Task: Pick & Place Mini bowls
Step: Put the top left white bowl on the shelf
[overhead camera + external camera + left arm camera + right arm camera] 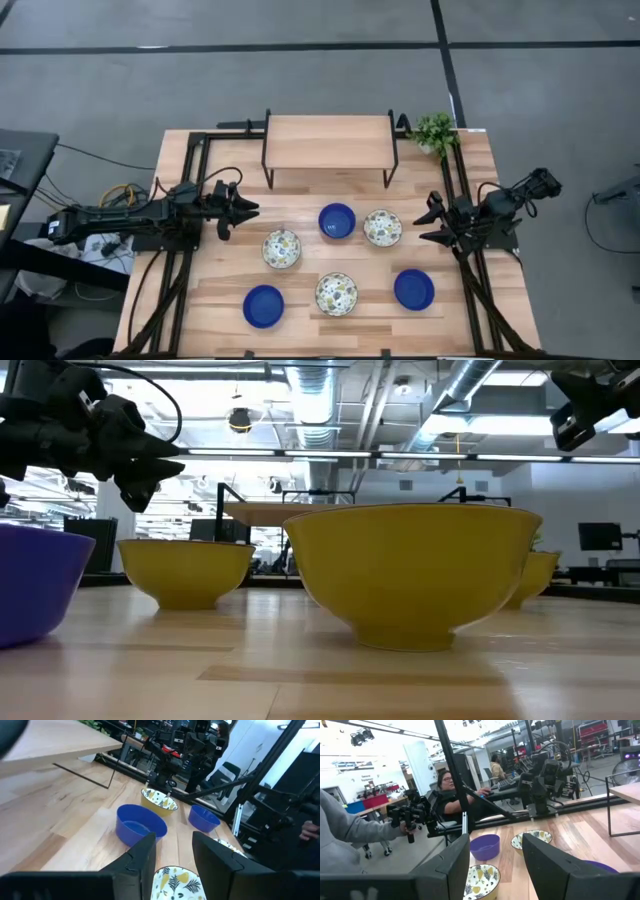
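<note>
Six mini bowls stand on their bases on the wooden table. Three are blue (337, 221), (263, 306), (413, 289). Three are white with a floral pattern (282, 248), (382, 227), (337, 293). My left gripper (245, 210) hovers open at the table's left, a little to the left of and beyond the nearest patterned bowl (175, 882). A blue bowl (141, 824) lies ahead of it. My right gripper (432, 222) hovers open at the table's right, beside the right patterned bowl. Nothing is between either pair of fingers (145, 857), (547, 857).
A wooden riser shelf on black legs (328, 145) stands at the far middle, with a small green plant (434, 130) at the far right corner. Black frame rails (470, 290) run along both sides. People sit beyond the table's left edge (447, 795).
</note>
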Controlling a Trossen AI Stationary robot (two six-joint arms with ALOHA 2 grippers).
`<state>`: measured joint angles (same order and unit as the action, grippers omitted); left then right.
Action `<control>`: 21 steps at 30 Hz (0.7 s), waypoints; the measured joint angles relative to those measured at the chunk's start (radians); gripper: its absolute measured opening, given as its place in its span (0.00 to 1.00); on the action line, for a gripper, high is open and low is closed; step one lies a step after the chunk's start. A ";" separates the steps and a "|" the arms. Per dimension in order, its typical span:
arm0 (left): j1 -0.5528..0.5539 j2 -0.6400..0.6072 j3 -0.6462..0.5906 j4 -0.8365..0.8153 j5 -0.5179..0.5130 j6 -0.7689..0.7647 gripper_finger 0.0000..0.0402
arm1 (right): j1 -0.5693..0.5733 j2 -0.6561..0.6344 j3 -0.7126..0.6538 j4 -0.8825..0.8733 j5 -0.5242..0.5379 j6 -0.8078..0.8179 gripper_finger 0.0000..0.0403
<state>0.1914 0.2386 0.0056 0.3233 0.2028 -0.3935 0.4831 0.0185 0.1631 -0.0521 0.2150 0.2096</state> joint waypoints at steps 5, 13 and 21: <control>0.000 0.000 0.002 0.006 0.004 -0.013 0.31 | 0.000 0.000 0.000 0.000 0.000 0.000 0.42; -0.001 0.106 0.133 0.007 0.132 -0.006 0.31 | 0.000 0.000 0.000 0.000 0.000 0.000 0.42; -0.032 0.397 0.326 -0.090 0.378 -0.053 0.31 | 0.000 0.000 0.000 0.000 0.042 0.000 0.42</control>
<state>0.1589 0.6355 0.3311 0.2337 0.5806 -0.4462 0.4831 0.0185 0.1628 -0.0521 0.2572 0.2099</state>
